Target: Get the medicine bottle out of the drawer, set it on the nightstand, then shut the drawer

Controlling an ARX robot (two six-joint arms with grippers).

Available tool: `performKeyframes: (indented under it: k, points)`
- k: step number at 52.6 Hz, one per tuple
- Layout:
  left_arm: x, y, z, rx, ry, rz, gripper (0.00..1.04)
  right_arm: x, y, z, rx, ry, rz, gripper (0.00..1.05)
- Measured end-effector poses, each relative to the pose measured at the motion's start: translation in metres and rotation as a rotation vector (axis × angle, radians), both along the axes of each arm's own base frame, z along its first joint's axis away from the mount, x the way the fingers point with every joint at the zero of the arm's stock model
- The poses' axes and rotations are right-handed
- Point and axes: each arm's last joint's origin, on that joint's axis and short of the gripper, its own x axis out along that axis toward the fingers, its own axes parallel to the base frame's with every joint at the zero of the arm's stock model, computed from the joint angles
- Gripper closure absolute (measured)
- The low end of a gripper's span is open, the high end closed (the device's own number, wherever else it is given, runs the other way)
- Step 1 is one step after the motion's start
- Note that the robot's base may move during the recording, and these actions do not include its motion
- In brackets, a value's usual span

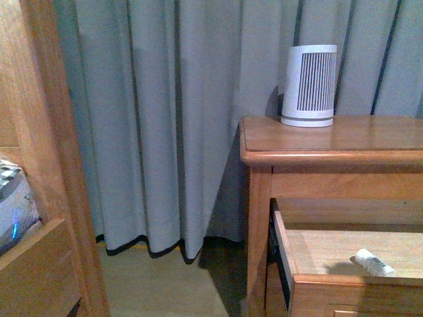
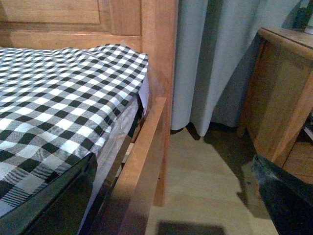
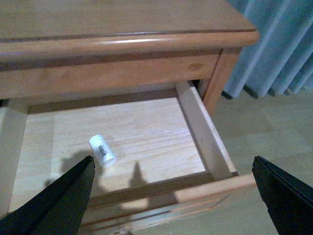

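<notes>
The nightstand (image 1: pixel 330 142) stood with its upper drawer (image 3: pixel 208 142) pulled open. My right gripper (image 3: pixel 172 164) hung above it, fingers (image 3: pixel 58 196) spread wide and empty; my left gripper (image 2: pixel 173 161) gaped too, beside the bed frame (image 2: pixel 146 147). The medicine bottle (image 3: pixel 102 151) lay on its side on the drawer floor.

drawer (image 3: pixel 146 122) open above | nightstand top (image 1: pixel 357 139) overhangs its back | ribbed device (image 1: pixel 308 86) on top

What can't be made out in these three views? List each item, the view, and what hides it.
Bottle label: front view, too small to read.
Drawer front: mostly cut off by the bottom edge, front and right wrist views.
Nightstand right side: front view, past the frame edge.
Left gripper: left wrist view, only two dark fingertips show.
</notes>
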Motion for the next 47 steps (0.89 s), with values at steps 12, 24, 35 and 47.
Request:
performKeyframes:
  k: [12,24,35,47]
  points:
    - [0.0,0.0,0.0,0.0,0.0,0.0,0.07,0.08,0.005,-0.012,0.03,0.137,0.076,0.07]
    - [0.0,0.0,0.0,0.0,0.0,0.0,0.07,0.128,0.001,-0.054,0.043,0.283,0.059,0.07]
    - [0.0,0.0,0.0,0.0,0.0,0.0,0.07,0.159,-0.005,-0.089,0.047,0.344,0.039,0.07]
    - [0.0,0.0,0.0,0.0,0.0,0.0,0.07,0.181,-0.005,-0.122,0.062,0.404,0.055,0.07]
